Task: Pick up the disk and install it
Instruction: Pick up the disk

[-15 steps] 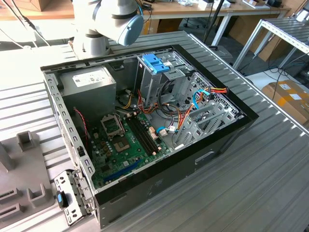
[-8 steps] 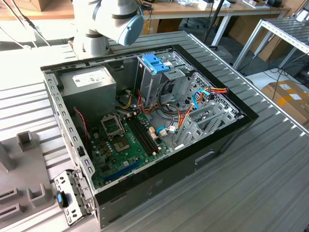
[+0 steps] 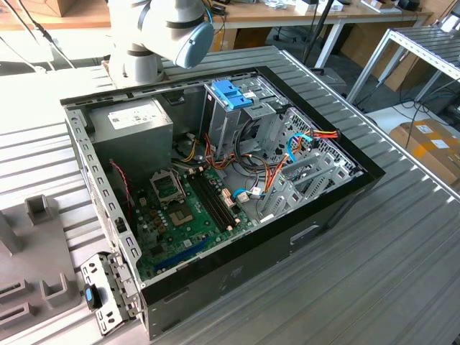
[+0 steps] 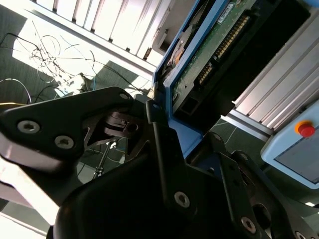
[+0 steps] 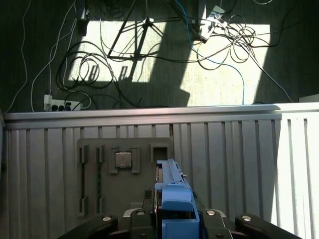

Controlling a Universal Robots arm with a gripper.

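In both wrist views my gripper (image 5: 175,226) is shut on the disk (image 5: 172,196). In the first wrist view the disk stands edge-on, its light-blue carrier rail sticking out from between the black fingers (image 5: 134,219), above a ribbed metal table. The second wrist view shows the disk (image 4: 209,55) from its underside, with a green circuit board framed by the blue rail, and the gripper (image 4: 172,134) clamped on its near end. The exterior view shows the arm (image 3: 165,29) behind the open computer case (image 3: 302,230).
Inside the case are a blue handle on a grey cage (image 3: 231,93), a power supply (image 3: 133,126), a motherboard (image 3: 180,208) and loose cables (image 3: 266,172). A grey fixture plate (image 5: 124,199) holding a chip (image 5: 122,159) lies below the disk. Cables (image 5: 149,59) cover the floor past the table edge.
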